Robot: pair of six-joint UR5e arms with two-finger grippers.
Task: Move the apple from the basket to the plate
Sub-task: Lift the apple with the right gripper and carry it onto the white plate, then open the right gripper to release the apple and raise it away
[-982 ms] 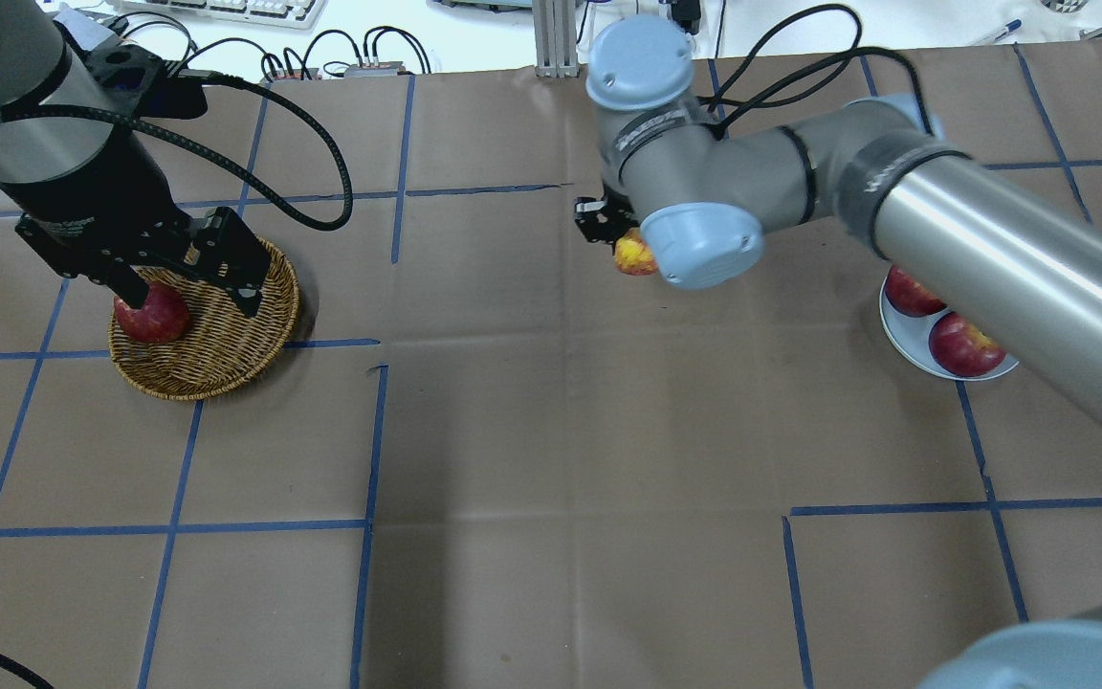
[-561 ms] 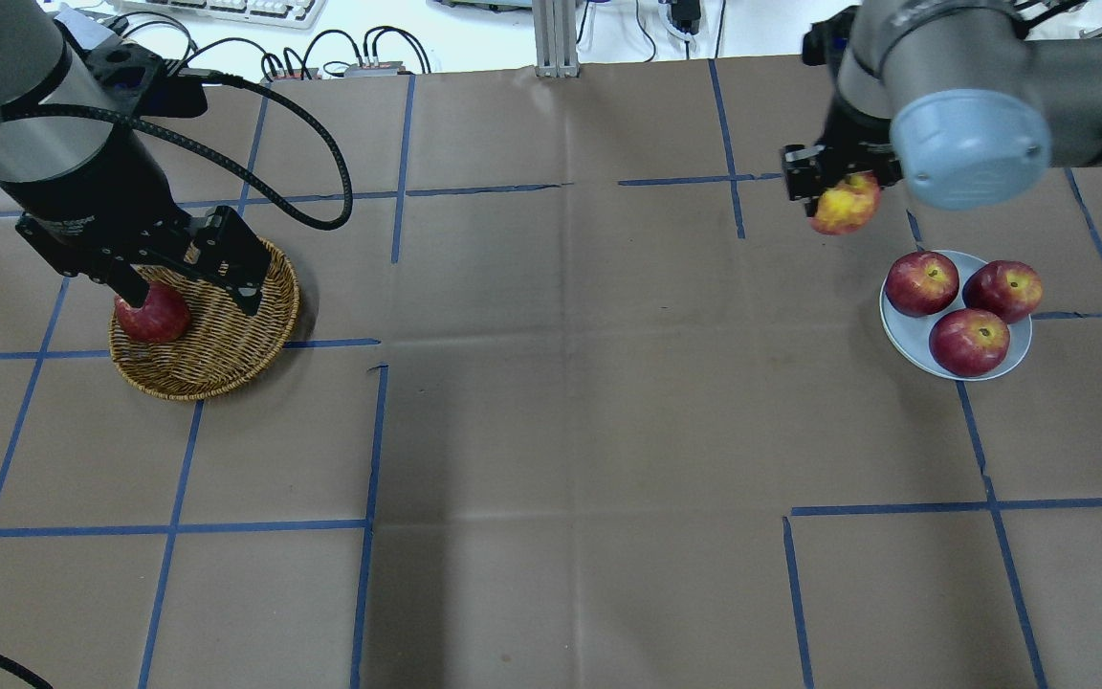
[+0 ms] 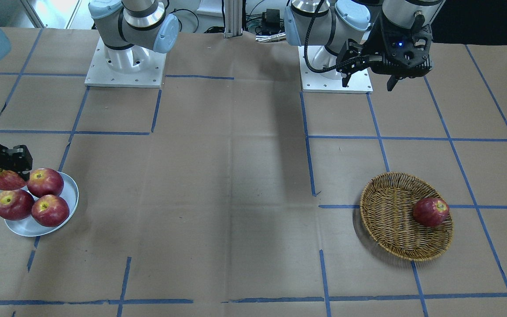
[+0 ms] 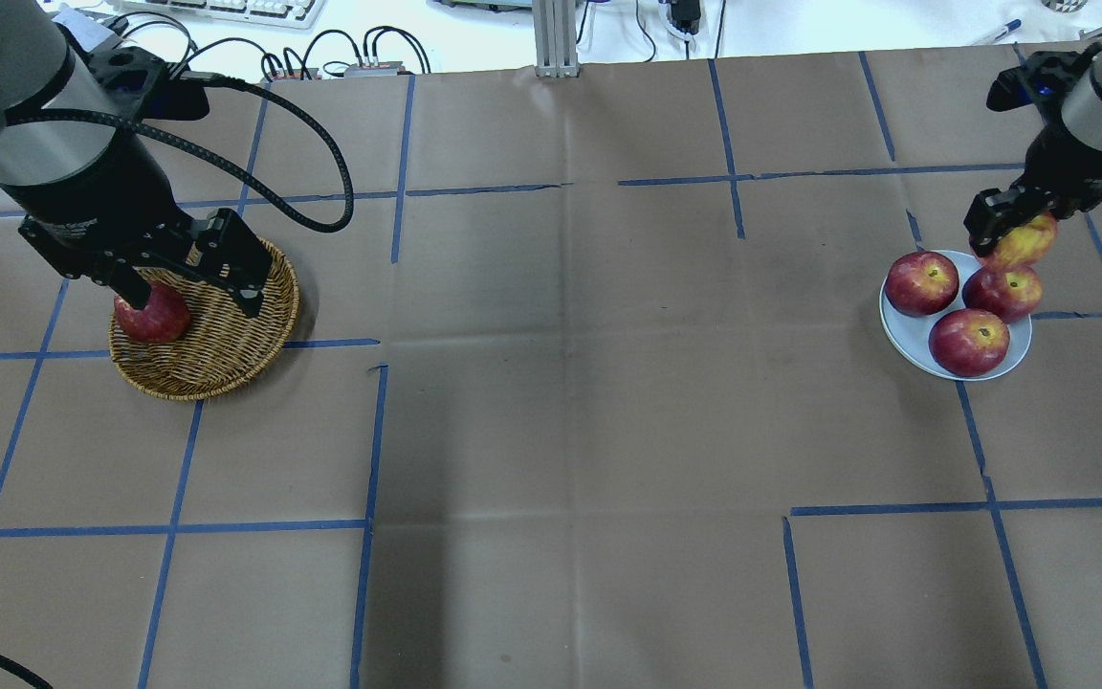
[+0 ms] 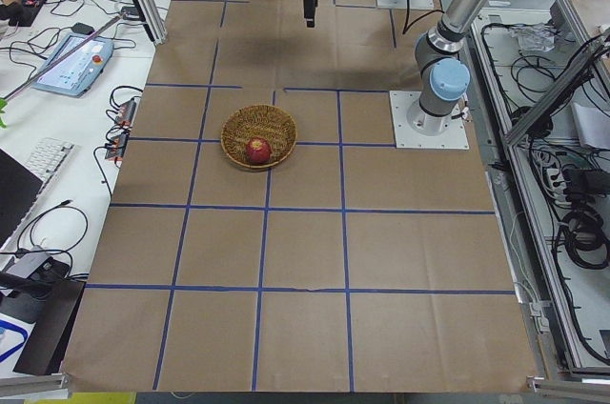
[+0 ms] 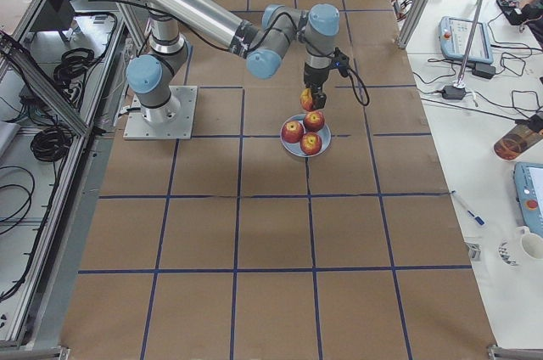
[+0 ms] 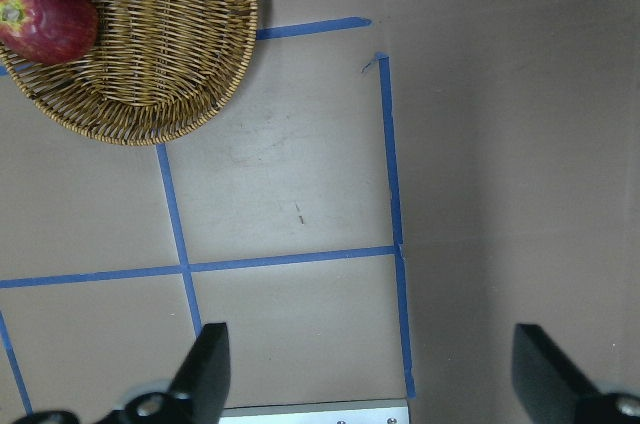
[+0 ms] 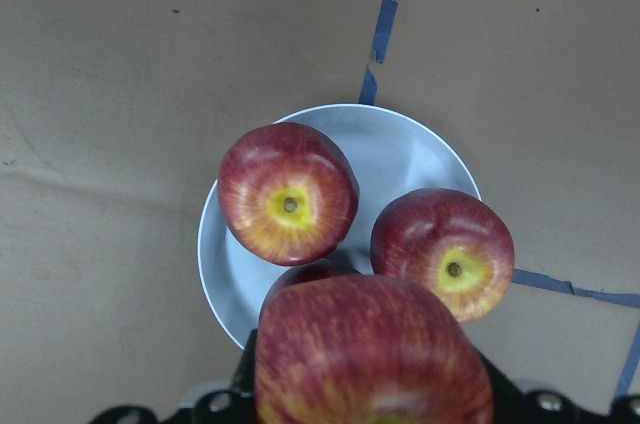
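Observation:
The pale, streaky apple [image 4: 1024, 242] is held in my right gripper [image 4: 1015, 232], which is shut on it just above the far edge of the blue-grey plate [image 4: 903, 332]. In the right wrist view the apple [image 8: 375, 354] hangs over the plate [image 8: 400, 154]. It also shows in the front view [image 3: 5, 179]. The wicker basket [image 4: 226, 354] lies at the left, with my left gripper [image 4: 192, 299] open and empty high above the table beside it, as the left wrist view [image 7: 372, 374] shows.
Three dark red apples [image 4: 921, 283] [image 4: 1002, 292] [image 4: 969, 342] fill much of the plate. One dark red apple [image 4: 154, 321] lies in the basket. Blue tape lines cross the brown table cover. Cables and a keyboard lie beyond the far edge.
My right arm has swung from the table's middle to the right, carrying the apple to just over the plate's far edge. The left arm has not moved.

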